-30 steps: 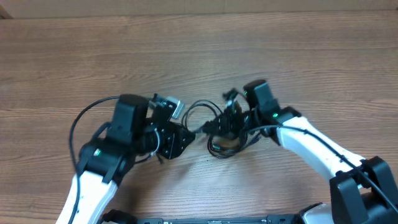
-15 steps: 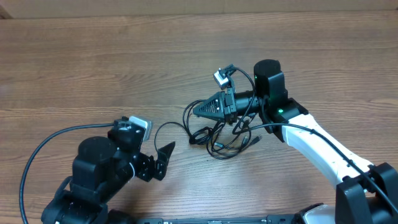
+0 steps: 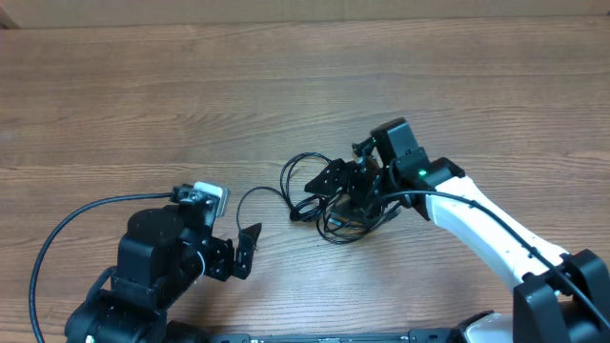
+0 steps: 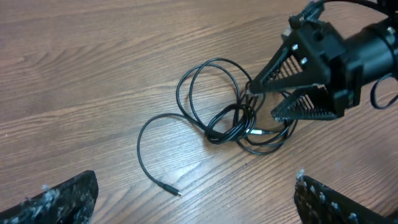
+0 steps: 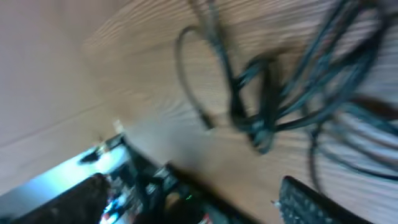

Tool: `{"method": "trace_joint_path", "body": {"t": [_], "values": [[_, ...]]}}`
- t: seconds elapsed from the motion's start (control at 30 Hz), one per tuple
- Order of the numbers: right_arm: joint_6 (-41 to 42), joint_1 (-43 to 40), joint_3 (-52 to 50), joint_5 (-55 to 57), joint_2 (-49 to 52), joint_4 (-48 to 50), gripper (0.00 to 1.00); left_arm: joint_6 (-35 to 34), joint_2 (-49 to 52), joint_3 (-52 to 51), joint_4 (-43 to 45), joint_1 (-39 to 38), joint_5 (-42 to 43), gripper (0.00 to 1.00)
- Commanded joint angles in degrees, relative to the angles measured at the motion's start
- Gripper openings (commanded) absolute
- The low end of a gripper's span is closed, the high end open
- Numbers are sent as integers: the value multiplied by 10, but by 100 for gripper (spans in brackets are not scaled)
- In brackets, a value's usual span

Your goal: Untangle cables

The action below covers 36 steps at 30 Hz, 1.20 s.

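Left of the knotted cables (image 4: 239, 121), the left gripper (image 3: 246, 250) hangs well apart from them, its jaws spread wide and empty. Between it and the knot, one free cable end (image 4: 176, 193) trails out in a long curve, and a wide loop (image 4: 205, 78) rises just behind the knot. Right of the knot, the right gripper (image 4: 264, 102) sits low over the bunched strands with its jaws parted, pinching nothing that I can make out. The work looks to be at a re-grip: both claws free, the knot not yet undone. The next move likely calls for one claw to pin the knot while the other draws the free end away. All of it lies on a wood-grain table (image 3: 286, 86); behind the knot, a pale strip (image 3: 286, 10) borders the far edge.
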Motion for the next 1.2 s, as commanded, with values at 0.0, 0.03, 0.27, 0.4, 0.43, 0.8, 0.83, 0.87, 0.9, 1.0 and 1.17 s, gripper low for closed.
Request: {"method": "trace_joint_path", "body": {"t": [0.0, 0.03, 0.27, 0.4, 0.43, 0.8, 0.83, 0.87, 0.9, 1.0, 1.17], "values": [[-7, 24, 4, 116, -2, -7, 90, -15, 8, 3, 0, -4, -9, 100], [3, 31, 4, 128, 1, -6, 90, -17, 11, 3, -1, -4, -9, 100], [75, 76, 4, 230, 15, 9, 93, -18, 32, 0, -2, -4, -9, 100], [105, 87, 3, 266, 28, 31, 93, -18, 47, -4, -2, -4, -9, 100], [104, 88, 3, 261, 33, 41, 93, -18, 50, -4, -2, -4, -9, 99], [106, 92, 3, 220, 110, 110, 55, -18, 80, -4, 11, -4, -9, 99], [106, 92, 3, 221, 112, 110, 43, -18, 81, -4, 11, -4, -9, 100], [106, 92, 3, 222, 113, 110, 31, -18, 81, -4, 11, -4, -9, 100], [106, 92, 3, 221, 113, 111, 19, -19, 82, -4, 11, -4, -9, 100], [106, 92, 5, 195, 111, 118, 4, -19, 83, -4, 11, -4, -9, 99], [111, 58, 29, 73, 48, 134, 4, -19, 83, -4, 20, -4, -6, 100]]}}
